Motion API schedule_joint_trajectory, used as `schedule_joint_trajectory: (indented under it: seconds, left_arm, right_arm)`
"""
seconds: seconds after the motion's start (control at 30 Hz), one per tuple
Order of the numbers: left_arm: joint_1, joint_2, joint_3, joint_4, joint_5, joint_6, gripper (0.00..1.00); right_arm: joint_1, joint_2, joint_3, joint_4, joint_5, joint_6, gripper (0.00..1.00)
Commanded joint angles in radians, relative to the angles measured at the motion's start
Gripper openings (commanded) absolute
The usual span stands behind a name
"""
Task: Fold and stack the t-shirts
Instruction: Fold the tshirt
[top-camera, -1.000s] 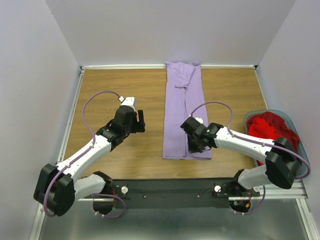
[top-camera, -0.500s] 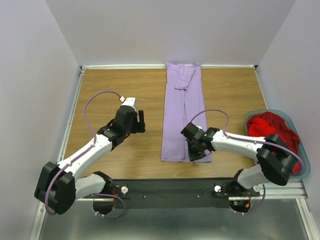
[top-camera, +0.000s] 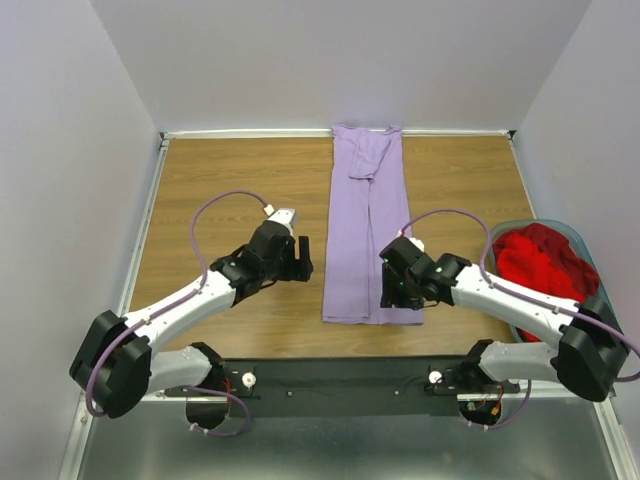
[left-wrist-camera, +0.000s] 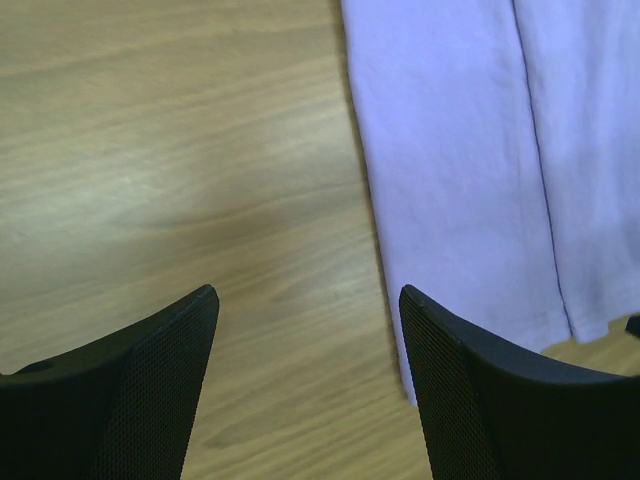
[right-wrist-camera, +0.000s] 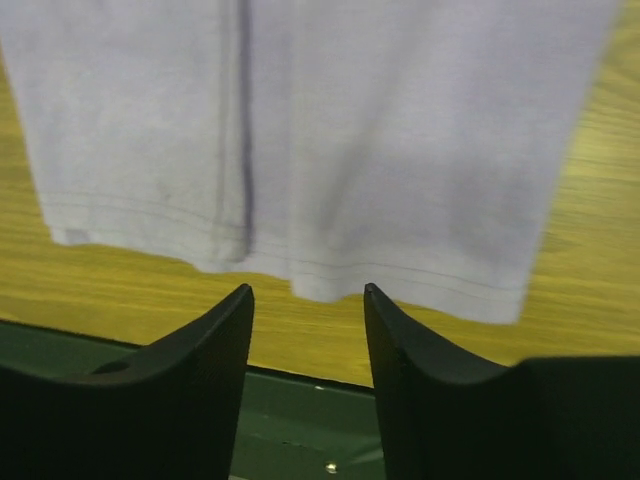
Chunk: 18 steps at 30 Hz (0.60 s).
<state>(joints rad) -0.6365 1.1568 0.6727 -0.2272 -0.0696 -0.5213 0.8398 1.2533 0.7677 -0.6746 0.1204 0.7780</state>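
The lavender t-shirt (top-camera: 365, 230) lies as a long narrow strip down the middle of the table, its hem near the front edge. My right gripper (top-camera: 392, 290) hovers open over the hem's right end; in the right wrist view the gripper (right-wrist-camera: 308, 290) holds nothing and the hem (right-wrist-camera: 330, 130) lies just beyond the tips. My left gripper (top-camera: 300, 258) stands open beside the strip's left edge. In the left wrist view that gripper (left-wrist-camera: 305, 295) is above bare wood, with the lavender cloth (left-wrist-camera: 460, 150) by its right finger. The red t-shirt (top-camera: 540, 258) is bunched in the basket.
The teal-grey basket (top-camera: 612, 345) stands at the table's right edge, close to my right arm. A dark rail (right-wrist-camera: 300, 420) runs along the table's front edge just below the hem. White walls close in the back and both sides.
My right gripper has opened and let go of the lavender shirt's hem, then drawn back a little. My left arm has moved right, closer to the strip's left edge.
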Motion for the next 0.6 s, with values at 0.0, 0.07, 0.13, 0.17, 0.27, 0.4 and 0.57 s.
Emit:
schedule_joint_trajectory:
  seconds: [0.0,0.07,0.13,0.17,0.27,0.4,0.57]
  left_arm:
    - [-0.081,0.050,-0.009,-0.037,0.045,-0.088,0.81]
    - [-0.112,0.081,0.001,-0.046,0.047,-0.117,0.81]
    - [-0.150,0.101,0.008,-0.047,0.045,-0.132,0.81]
    - [-0.161,0.113,0.013,-0.047,0.045,-0.135,0.81]
    - [-0.190,0.168,0.040,-0.057,0.033,-0.147,0.81]
    - [-0.221,0.214,0.073,-0.083,0.018,-0.146,0.81]
    - [-0.232,0.231,0.082,-0.090,0.007,-0.154,0.81]
  right_arm:
    - [-0.068,-0.043,-0.045,-0.138,0.099,0.041,0.57]
    - [-0.099,-0.060,-0.077,-0.152,0.104,0.055,0.61]
    - [-0.122,-0.084,-0.094,-0.166,0.111,0.060,0.64]
    - [-0.148,-0.092,-0.103,-0.171,0.114,0.055,0.64]
    - [-0.180,-0.101,-0.110,-0.178,0.117,0.060,0.66]
    - [-0.202,-0.066,-0.114,-0.177,0.128,0.075,0.64]
    - [-0.202,0.000,-0.122,-0.161,0.125,0.081,0.58]
